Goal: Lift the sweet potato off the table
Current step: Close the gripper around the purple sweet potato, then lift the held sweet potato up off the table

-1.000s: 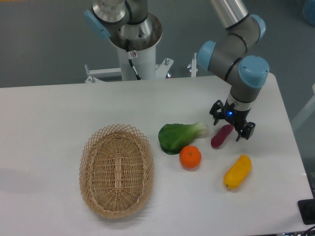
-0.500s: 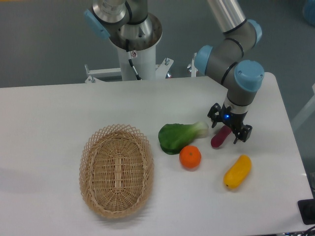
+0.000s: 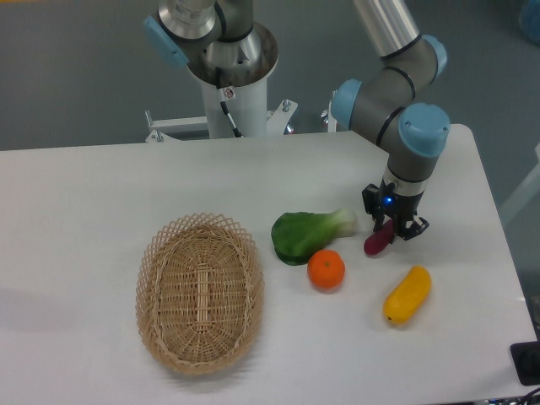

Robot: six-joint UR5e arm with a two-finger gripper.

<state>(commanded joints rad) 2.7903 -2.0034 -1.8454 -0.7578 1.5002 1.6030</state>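
The sweet potato [image 3: 377, 241] is a small dark maroon tuber lying on the white table [image 3: 84, 194], right of centre. My gripper [image 3: 391, 226] stands straight over its upper end, fingers pressed in on both sides of it, so only the lower end shows. The tuber still rests on the tabletop.
A green leafy vegetable [image 3: 305, 233] lies just left of the sweet potato. An orange [image 3: 326, 270] sits below it and a yellow oblong fruit [image 3: 407, 294] lies to the lower right. A wicker basket [image 3: 199, 291] stands at the left. The arm's base [image 3: 224, 76] rises at the back.
The gripper has shifted slightly left and lower onto the sweet potato, and its fingers have drawn together from spread wide to pressing on the tuber.
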